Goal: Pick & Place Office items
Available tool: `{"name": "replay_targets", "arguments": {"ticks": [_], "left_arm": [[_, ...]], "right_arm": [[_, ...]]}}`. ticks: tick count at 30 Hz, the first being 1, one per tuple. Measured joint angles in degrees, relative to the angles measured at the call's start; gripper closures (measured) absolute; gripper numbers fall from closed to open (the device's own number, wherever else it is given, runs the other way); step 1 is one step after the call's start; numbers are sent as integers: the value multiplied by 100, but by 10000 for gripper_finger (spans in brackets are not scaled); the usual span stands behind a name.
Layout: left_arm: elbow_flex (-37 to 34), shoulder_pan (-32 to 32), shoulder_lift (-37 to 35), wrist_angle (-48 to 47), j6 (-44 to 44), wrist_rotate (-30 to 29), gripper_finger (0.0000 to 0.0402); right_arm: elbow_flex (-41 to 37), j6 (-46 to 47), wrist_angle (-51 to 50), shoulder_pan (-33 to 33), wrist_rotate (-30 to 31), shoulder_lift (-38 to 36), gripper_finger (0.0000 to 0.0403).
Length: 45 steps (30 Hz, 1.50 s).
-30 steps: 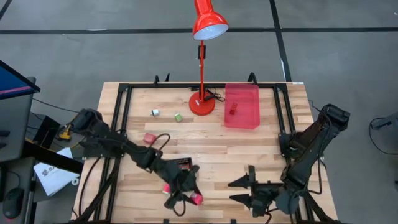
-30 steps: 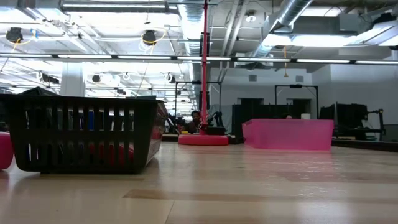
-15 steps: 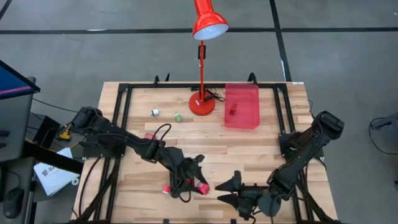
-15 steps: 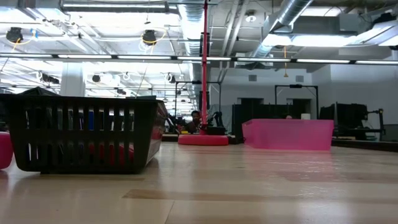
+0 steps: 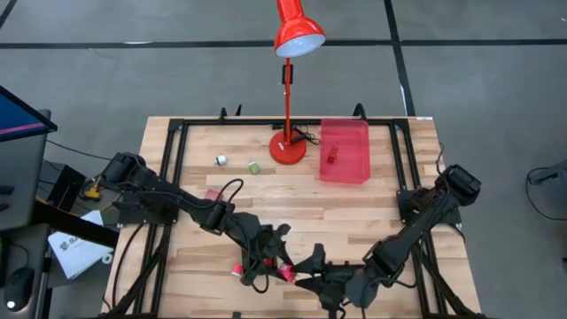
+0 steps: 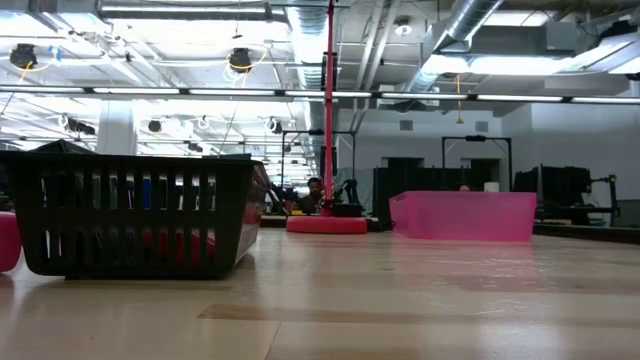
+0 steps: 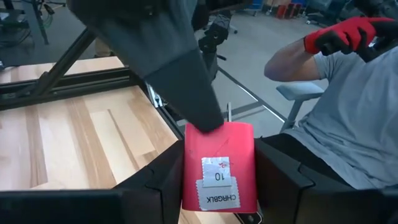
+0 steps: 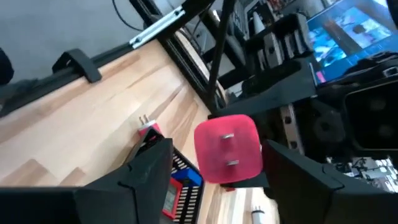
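My left tool (image 5: 282, 266) grips a red plug-in charger block (image 7: 219, 165) between its fingers, its white label reading "10 CHRGBLK". My right tool (image 5: 312, 268) sits just beside it, fingers spread around the same block, whose two metal prongs face it. The black basket (image 6: 130, 212) is mostly hidden under my arms from above. Three more small pieces lie farther off on the desk (image 5: 372, 208): white (image 5: 221, 160), green (image 5: 253, 167), pink (image 5: 213, 195).

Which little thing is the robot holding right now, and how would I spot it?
Start at the tall red desk lamp and come down to the wooden table's near edge, where the two dark arms meet. There the left gripper clamps a small pink-red block. Unlike the loose pieces, it carries a white label reading "CHRGBLK 10".
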Motion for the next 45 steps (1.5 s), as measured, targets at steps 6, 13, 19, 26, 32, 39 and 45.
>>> {"name": "replay_targets", "arguments": {"ticks": [6,13,19,26,32,39,45], "left_arm": [[0,-50,1,24,111,-6,253],[0,-57,1,37,118,-1,253],[0,-56,1,92,114,12,253],[0,-55,1,109,111,20,253],[0,-55,1,157,109,33,253],[-2,-55,1,150,63,64,252],[-2,-57,-43,58,56,-87,209]], "right_arm": [[103,3,41,-85,-145,-10,163],[112,22,59,-250,-377,-9,163],[112,20,88,-367,-570,-9,163],[112,-24,111,-405,-634,-9,167],[112,-26,84,-402,-643,-9,211],[112,-128,48,-405,-755,-9,255],[112,-69,144,-364,-648,-9,246]]}}
